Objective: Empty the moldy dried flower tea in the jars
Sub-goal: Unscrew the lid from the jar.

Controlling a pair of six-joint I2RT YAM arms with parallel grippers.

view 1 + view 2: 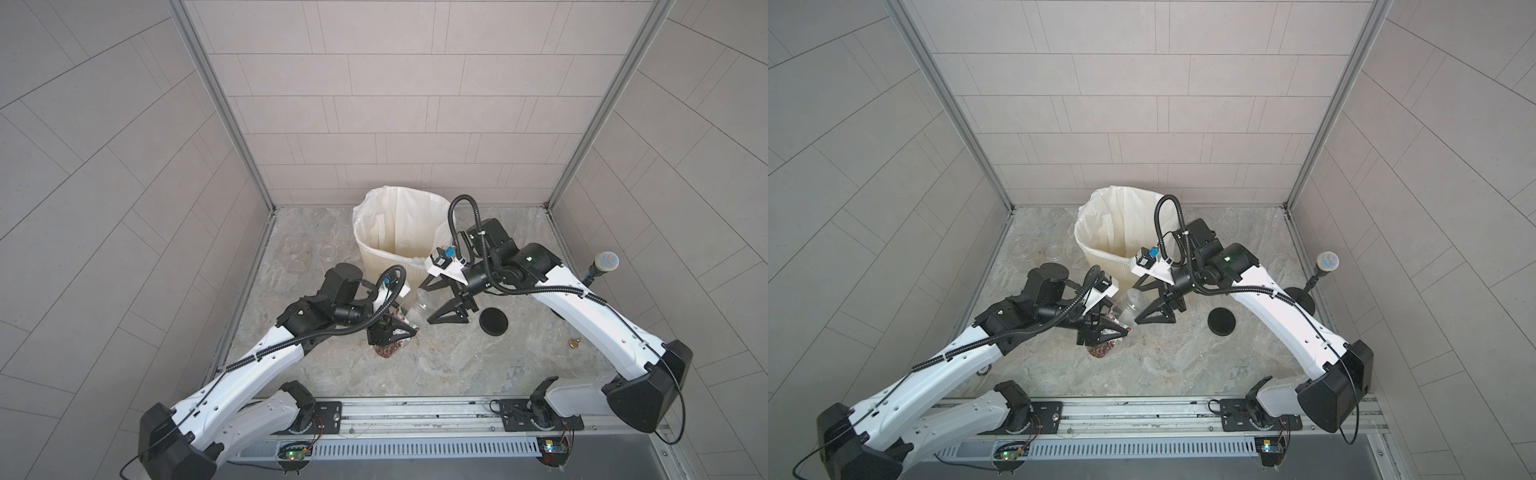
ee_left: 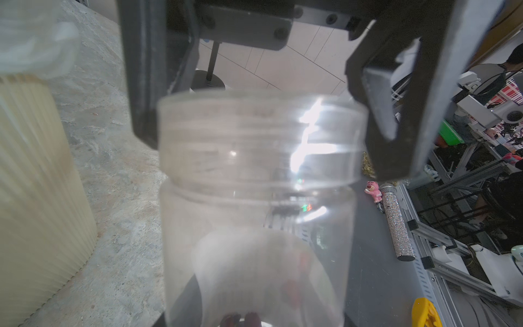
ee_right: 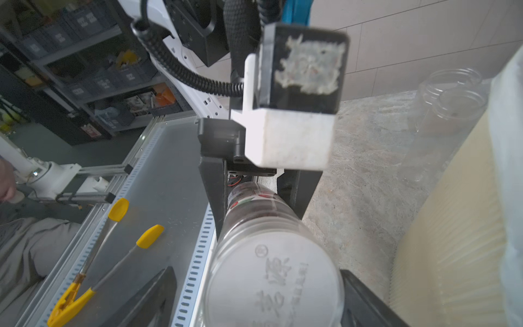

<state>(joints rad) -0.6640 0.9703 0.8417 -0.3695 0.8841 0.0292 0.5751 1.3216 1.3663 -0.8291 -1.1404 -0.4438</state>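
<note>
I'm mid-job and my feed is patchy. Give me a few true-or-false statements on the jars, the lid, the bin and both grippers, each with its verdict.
1. The black lid lies on the table, off any jar. True.
2. The right gripper is clamped shut on the black lid. False: its jaws stand wide open on either side of the neck of the labelled jar.
3. The left gripper grips the labelled jar, which has dried flower tea inside. True.
4. The bin has tipped over. False: it stands upright with its white liner in place.
</note>
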